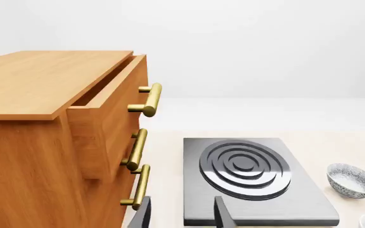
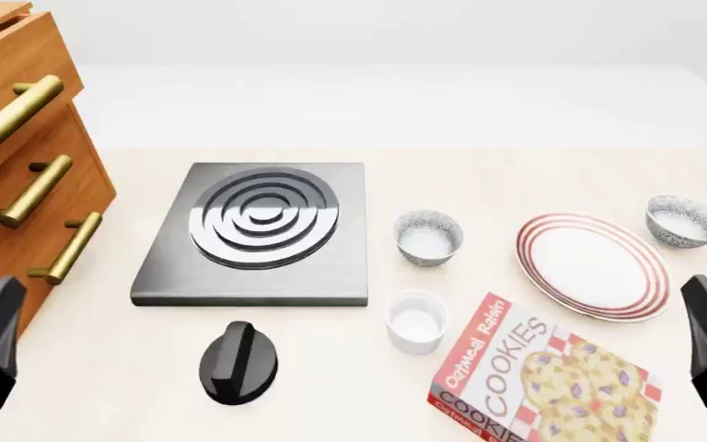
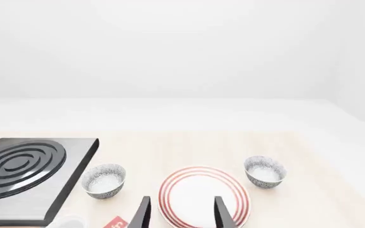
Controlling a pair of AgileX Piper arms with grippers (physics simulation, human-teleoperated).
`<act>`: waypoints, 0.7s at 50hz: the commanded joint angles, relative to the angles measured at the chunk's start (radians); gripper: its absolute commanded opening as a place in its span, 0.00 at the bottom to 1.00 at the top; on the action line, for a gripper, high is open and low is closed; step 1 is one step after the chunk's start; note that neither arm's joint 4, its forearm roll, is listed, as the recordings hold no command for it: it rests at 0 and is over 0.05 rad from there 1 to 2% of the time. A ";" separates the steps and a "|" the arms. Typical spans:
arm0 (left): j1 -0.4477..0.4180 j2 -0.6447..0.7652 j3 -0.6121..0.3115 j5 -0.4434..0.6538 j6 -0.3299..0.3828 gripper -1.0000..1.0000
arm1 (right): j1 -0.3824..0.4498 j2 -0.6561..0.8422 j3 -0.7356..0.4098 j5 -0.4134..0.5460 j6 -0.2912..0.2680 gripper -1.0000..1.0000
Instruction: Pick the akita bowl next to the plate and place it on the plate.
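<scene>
Both arms sit low at the near edge of the tabletop [image 2: 550,175], one at each front corner, with nothing in their grasp. The left gripper [image 1: 182,213] points toward the stove plate [image 2: 261,230]; its fingers [image 1: 224,213] are spread, and nothing is between them. The right gripper [image 3: 182,213] points at the plate [image 3: 203,194], its fingers [image 3: 222,213] likewise spread and bare.

Straight ahead of the right fingers lies the plate, flat on the tabletop. Just beyond and to the right of it stands one akita bowl [image 2: 684,221], upright, close to the rim but apart from it. A second, identical bowl [image 2: 429,237] stands left of the plate, between it and the stove plate, a little further from the rim.

Nearer the right fingers, a cookie box [image 2: 538,378] lies flat, its corner close to the plate's near edge. A white ramekin [image 2: 416,321] sits just left of the box. A black knob [image 2: 238,362] rests to the right of the left fingers, before the stove plate. A wooden drawer cabinet [image 1: 49,142] with brass handles stands at the left fingers' outer side, its top drawer partly open.
</scene>
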 commanded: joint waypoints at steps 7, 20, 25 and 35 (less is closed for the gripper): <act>0.000 0.000 0.000 0.000 0.000 1.00 | 0.014 -0.001 -0.009 -0.001 -0.013 1.00; 0.000 0.000 0.000 0.000 0.000 1.00 | 0.010 -0.001 -0.018 0.009 -0.020 1.00; 0.000 0.000 0.000 0.000 0.000 1.00 | 0.009 0.003 -0.027 0.014 -0.022 1.00; 0.000 0.000 0.000 0.000 0.000 1.00 | -0.002 0.025 -0.067 0.024 -0.019 1.00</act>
